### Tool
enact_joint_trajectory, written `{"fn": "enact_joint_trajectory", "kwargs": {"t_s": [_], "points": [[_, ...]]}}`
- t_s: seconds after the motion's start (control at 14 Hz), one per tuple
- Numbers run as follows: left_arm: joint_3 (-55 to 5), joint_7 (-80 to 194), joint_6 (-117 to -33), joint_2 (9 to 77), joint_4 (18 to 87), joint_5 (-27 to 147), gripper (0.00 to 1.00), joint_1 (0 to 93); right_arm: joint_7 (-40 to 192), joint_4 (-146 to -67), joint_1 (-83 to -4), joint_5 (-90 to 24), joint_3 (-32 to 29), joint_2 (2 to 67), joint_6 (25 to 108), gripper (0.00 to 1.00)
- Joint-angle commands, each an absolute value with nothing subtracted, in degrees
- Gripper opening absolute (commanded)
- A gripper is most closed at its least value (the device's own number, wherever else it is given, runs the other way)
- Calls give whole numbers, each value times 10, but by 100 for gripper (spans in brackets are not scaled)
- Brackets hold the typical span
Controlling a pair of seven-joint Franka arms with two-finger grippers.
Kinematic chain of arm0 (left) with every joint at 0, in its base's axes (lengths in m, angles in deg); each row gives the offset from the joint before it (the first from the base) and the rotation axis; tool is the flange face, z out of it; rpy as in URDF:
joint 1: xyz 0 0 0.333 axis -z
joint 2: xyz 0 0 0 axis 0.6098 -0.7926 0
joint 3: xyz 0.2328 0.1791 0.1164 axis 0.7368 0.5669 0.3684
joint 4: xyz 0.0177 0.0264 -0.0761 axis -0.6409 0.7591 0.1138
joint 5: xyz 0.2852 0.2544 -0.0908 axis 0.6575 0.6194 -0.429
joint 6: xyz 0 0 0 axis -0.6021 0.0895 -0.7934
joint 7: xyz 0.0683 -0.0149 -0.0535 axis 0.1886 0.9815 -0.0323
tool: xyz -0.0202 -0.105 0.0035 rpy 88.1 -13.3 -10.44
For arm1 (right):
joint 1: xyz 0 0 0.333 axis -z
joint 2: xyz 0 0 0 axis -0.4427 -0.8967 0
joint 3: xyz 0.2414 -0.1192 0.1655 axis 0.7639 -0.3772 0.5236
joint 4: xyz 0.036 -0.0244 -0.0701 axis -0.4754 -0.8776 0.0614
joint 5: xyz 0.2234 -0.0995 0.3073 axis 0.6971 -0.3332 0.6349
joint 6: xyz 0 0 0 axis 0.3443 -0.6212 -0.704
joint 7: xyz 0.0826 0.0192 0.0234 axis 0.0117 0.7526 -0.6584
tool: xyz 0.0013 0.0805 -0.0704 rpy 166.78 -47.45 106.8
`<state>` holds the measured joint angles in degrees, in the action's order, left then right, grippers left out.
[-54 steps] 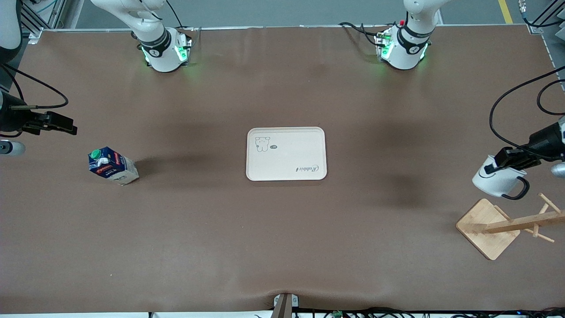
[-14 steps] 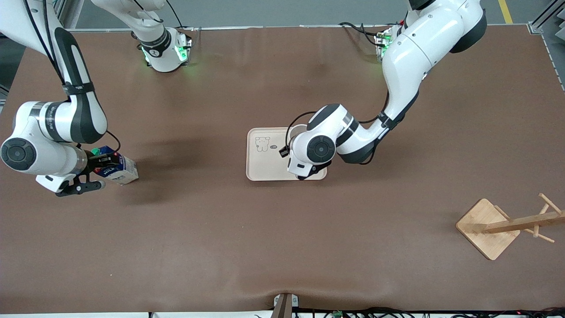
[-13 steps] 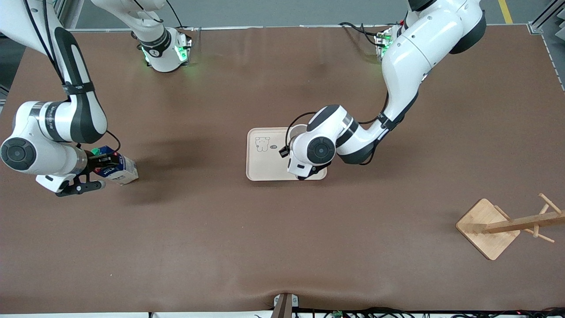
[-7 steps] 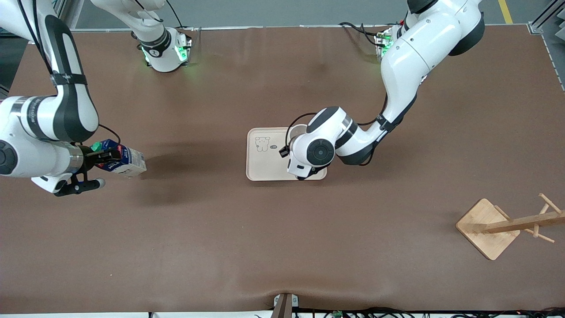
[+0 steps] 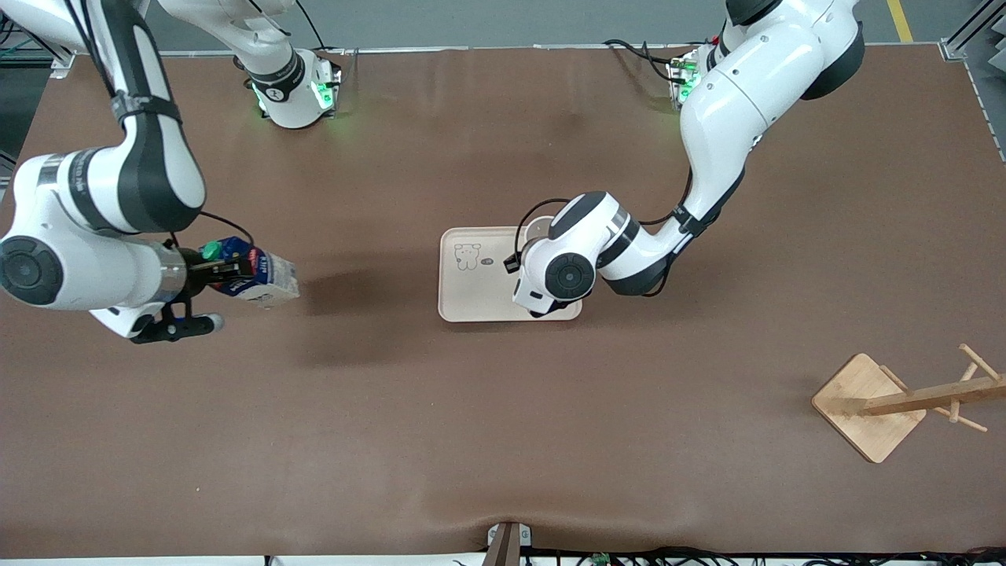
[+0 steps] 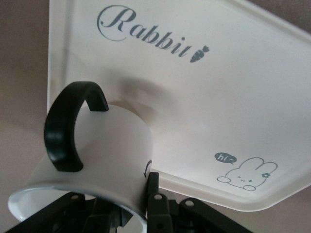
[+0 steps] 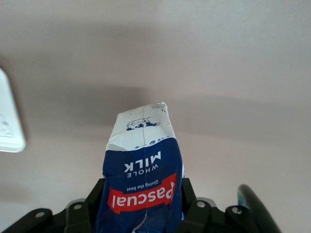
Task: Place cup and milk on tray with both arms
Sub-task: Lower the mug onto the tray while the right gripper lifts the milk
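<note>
Because the right arm comes in from the table's end, your right gripper clamps the milk across its upper body, just under the green cap, with a finger pressed on each side of the red label band. The carton hangs tilted in that grip, its white base pointing ahead of the fingers toward the tray, and it is off the brown table, over bare surface well short of the tray. That grasp high on the carton leaves the base free, which I judge suits setting it down upright once you level the wrist. In the right wrist view only a corner of the tray shows, off to one side of the carton.

Your left gripper is low over the tray's end nearer the left arm, closed on the rim of the cup, one finger inside and one outside. The black handle faces up toward the wrist camera, and the cup's base points down at the tray's surface beside the word "Rabbit". I cannot tell whether the base is touching the tray. The bunny end is bare, so I judge it the likely spot for the milk.

The wooden rack, well away at the left arm's end, plays no part.
</note>
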<state>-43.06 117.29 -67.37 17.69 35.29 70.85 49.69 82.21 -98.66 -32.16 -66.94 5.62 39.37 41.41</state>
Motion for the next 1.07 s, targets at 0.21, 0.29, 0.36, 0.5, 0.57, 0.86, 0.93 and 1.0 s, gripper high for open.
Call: {"fn": "enact_joint_trajectory", "kwargs": {"t_s": [0.21, 0.29, 0.36, 0.5, 0.57, 0.86, 0.93, 1.0], "points": [[-412, 1155, -656, 172, 339, 707, 26, 501, 920, -954, -361, -623, 60, 394, 398, 0], [-412, 1157, -656, 172, 339, 707, 94, 501, 932, -954, -366, -616, 60, 394, 398, 0], [-411, 1157, -656, 177, 339, 709, 100, 507, 946, -952, -375, -615, 60, 394, 398, 0], [-412, 1160, -656, 181, 337, 706, 100, 503, 983, -937, -392, -614, 62, 394, 393, 0], [-413, 1161, -656, 189, 337, 706, 100, 502, 1019, -933, -412, -612, 62, 394, 391, 0], [-412, 1162, -630, 259, 335, 709, 100, 488, 1173, -899, -489, -593, 62, 360, 400, 0], [-411, 1157, -611, 285, 334, 709, 100, 485, 1207, -887, -511, -584, 61, 344, 403, 0], [-411, 1155, -599, 309, 334, 716, 100, 471, 1244, -877, -531, -584, 60, 330, 420, 0]]}}
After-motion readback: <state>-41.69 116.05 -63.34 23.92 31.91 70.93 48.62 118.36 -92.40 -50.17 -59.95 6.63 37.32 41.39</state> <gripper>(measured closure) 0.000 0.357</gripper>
